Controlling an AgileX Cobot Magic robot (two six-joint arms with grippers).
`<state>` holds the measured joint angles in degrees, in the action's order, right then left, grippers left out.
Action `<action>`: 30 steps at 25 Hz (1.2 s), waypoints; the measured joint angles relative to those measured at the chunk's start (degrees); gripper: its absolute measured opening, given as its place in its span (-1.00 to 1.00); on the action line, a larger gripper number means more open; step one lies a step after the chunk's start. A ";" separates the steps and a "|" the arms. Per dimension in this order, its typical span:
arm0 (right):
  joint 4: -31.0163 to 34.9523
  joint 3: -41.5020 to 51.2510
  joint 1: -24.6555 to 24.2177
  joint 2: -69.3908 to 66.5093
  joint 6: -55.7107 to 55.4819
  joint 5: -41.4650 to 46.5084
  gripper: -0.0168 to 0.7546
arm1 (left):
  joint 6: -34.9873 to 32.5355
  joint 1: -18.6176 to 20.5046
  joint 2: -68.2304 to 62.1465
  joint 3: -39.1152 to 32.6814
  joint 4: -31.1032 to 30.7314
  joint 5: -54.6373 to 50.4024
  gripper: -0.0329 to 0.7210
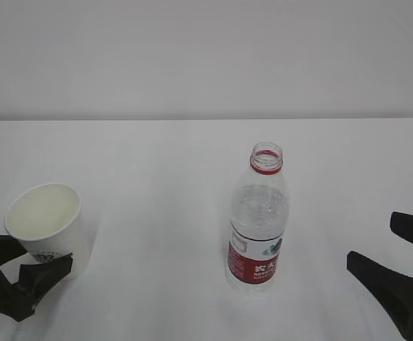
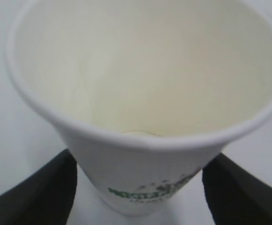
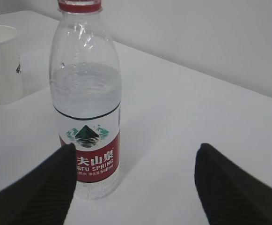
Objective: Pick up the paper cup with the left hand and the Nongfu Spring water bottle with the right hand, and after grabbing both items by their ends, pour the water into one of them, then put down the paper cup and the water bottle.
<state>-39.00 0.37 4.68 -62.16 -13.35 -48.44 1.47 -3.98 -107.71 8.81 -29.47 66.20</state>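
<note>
Fingers of the left gripper (image 2: 138, 187) are flanking the paper cup (image 1: 50, 220), spread open. Right gripper (image 3: 136, 183) is gaping wide, empty, the Nongfu Spring water bottle (image 3: 86, 103) standing uncapped at its ten o'clock.

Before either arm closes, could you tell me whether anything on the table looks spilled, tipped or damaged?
Nothing stands out. The paper cup stands upright and looks empty inside, between the open fingers of the left hand. The water bottle stands upright, uncapped and partly filled. No water shows on the table.
</note>
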 joint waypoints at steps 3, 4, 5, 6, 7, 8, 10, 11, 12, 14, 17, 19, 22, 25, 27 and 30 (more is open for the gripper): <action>0.00 0.00 0.00 0.00 -0.12 0.00 0.58 | -0.09 0.00 0.00 0.77 0.00 0.00 0.71; 0.00 0.00 0.00 0.00 -0.12 0.00 0.58 | -0.09 0.00 0.00 1.01 0.00 0.00 0.71; 0.00 0.00 0.00 0.00 -0.12 0.00 0.58 | -0.09 0.00 0.00 1.39 0.00 0.00 0.71; 0.00 0.00 0.00 0.00 -0.12 0.00 0.58 | -0.09 0.00 0.00 1.79 0.00 0.00 0.71; 0.00 0.00 0.00 0.00 -0.12 0.00 0.58 | -0.09 0.00 0.00 2.16 0.00 0.00 0.71; 0.00 0.00 0.00 0.00 -0.12 0.00 0.58 | -0.09 0.00 0.00 2.42 0.00 0.00 0.71; 0.00 0.00 0.00 0.00 -0.12 0.00 0.58 | -0.09 0.00 0.00 2.67 0.00 0.00 0.71; 0.00 0.00 0.00 0.00 -0.12 0.00 0.58 | -0.09 0.00 0.00 2.67 0.00 0.00 0.71; 0.00 0.00 0.00 0.00 -0.12 0.00 0.58 | -0.09 0.00 0.00 2.67 0.00 0.00 0.71; 0.00 0.00 0.00 0.00 -0.12 0.00 0.58 | -0.09 0.00 0.00 2.67 0.00 0.00 0.71; 0.00 0.00 0.00 0.00 -0.12 0.00 0.58 | -0.09 0.00 0.00 2.67 -0.58 0.00 0.71; 0.00 0.00 0.00 0.00 -0.12 0.00 0.58 | 0.02 0.00 -0.10 2.90 -1.22 0.00 0.75; 0.00 0.00 0.00 0.00 -0.12 0.00 0.58 | 0.53 0.00 -1.11 3.14 -1.83 0.00 0.88; 0.00 0.00 0.00 0.00 -0.12 0.00 0.58 | 1.14 0.00 -2.85 3.46 -2.12 0.00 0.92; 0.00 0.00 0.00 0.00 -0.12 0.00 0.58 | 1.42 0.00 -4.26 3.85 -2.12 0.00 0.92; 0.00 0.00 0.00 0.00 -0.12 0.00 0.58 | 1.55 0.00 -5.54 4.53 -2.21 0.00 0.92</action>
<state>-39.00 0.37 4.68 -62.16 -13.48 -48.44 3.02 -3.98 -113.25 13.35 -31.68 66.20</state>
